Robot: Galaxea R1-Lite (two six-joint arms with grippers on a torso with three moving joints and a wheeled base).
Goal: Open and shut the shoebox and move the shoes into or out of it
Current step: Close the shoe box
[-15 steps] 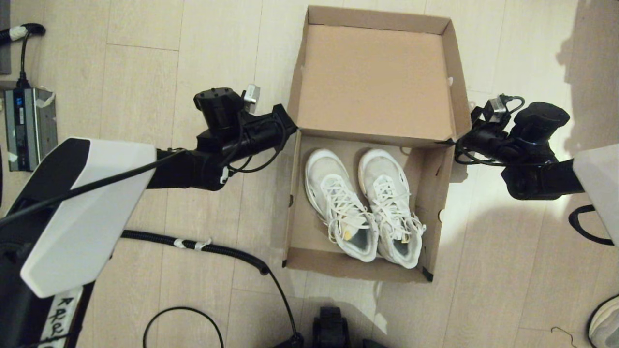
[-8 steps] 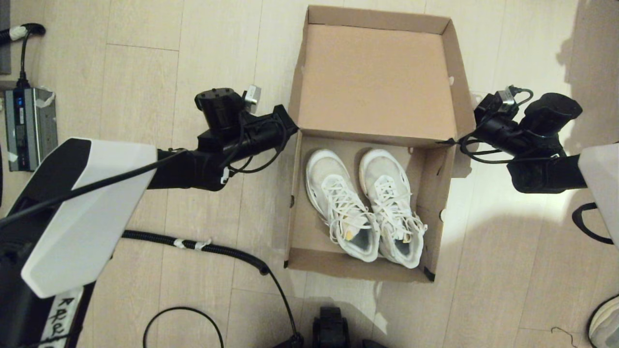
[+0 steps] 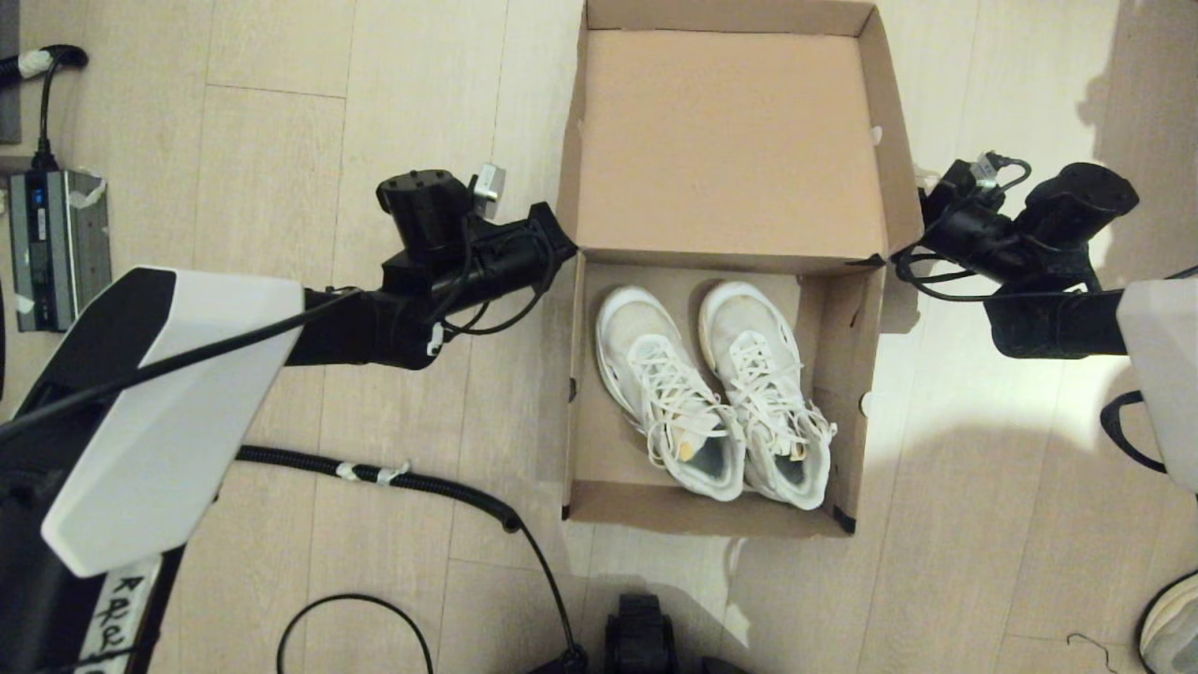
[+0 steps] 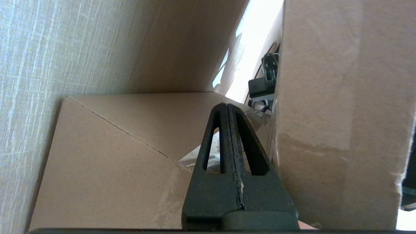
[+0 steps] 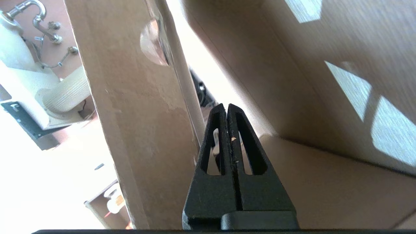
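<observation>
The brown shoebox (image 3: 588, 440) stands open on the wooden floor, its flap lid (image 3: 730, 140) raised at the far side. Inside lie the two white lace-up sneakers side by side, the left shoe (image 3: 655, 379) and the right shoe (image 3: 763, 370), heels towards me. My left gripper (image 3: 564, 245) is shut and empty at the box's left hinge corner, its tips (image 4: 226, 105) between cardboard panels. At the right hinge corner my right gripper (image 3: 900, 255) is likewise shut on nothing, its tips (image 5: 226, 106) wedged beside the box wall (image 5: 130, 113).
A grey power unit (image 3: 56, 248) with a cable sits at the far left. A corrugated black hose (image 3: 421, 487) and a cable loop (image 3: 356, 622) lie in front left. Another white shoe (image 3: 1170, 622) pokes in at the bottom right corner. A black loop (image 3: 1132, 440) lies right.
My right arm has moved away from me along the box's right side. The lid has swung further back and the box has slid slightly away and to the right. The left arm is unmoved.
</observation>
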